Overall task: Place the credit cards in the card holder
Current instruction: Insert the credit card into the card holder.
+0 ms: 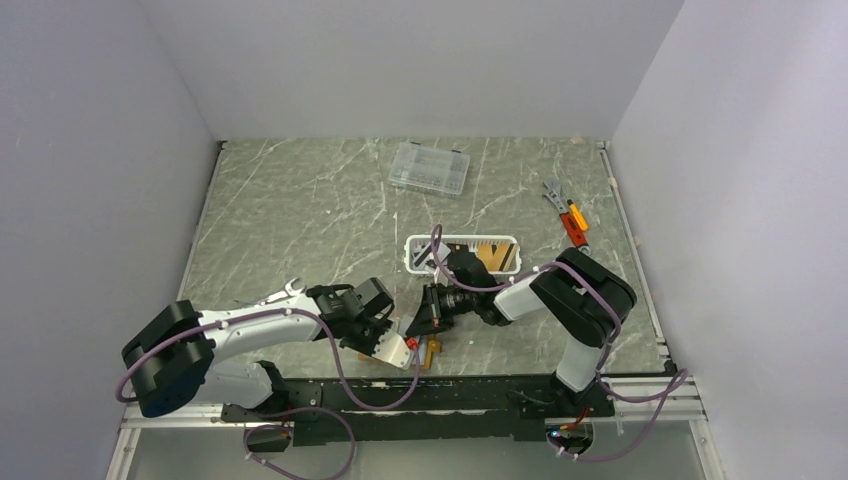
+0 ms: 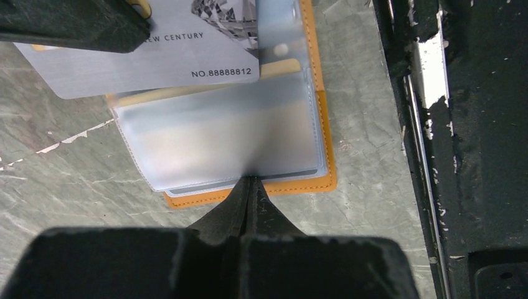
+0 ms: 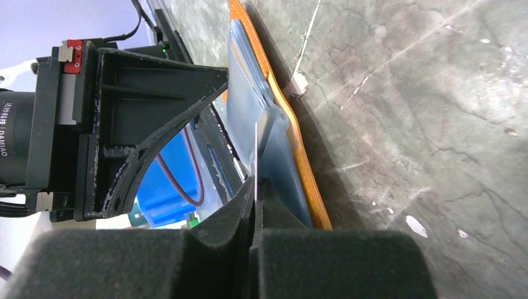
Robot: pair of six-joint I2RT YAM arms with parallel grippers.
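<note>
Near the front edge of the grey marbled table point(image 1: 300, 220), between the arm bases, both grippers meet. Farther back, a white slotted basket point(image 1: 412, 255) holds credit cards point(image 1: 492, 257), with a clear compartment box point(image 1: 430, 168) beyond it. The orange card holder point(image 2: 224, 140) lies open on the table, clear pocket leaves up. A silver card point(image 2: 155, 62), printed NEW CENTURY, overlaps its pockets. Jaws of the right gripper point(image 3: 255, 187) are pressed together on that card. Jaws of the left gripper point(image 2: 251, 187) are closed, pinching a pocket leaf's rim.

The card holder point(image 2: 328, 143) looks leather-like, its sleeves point(image 2: 212, 137) frosted plastic.
</note>
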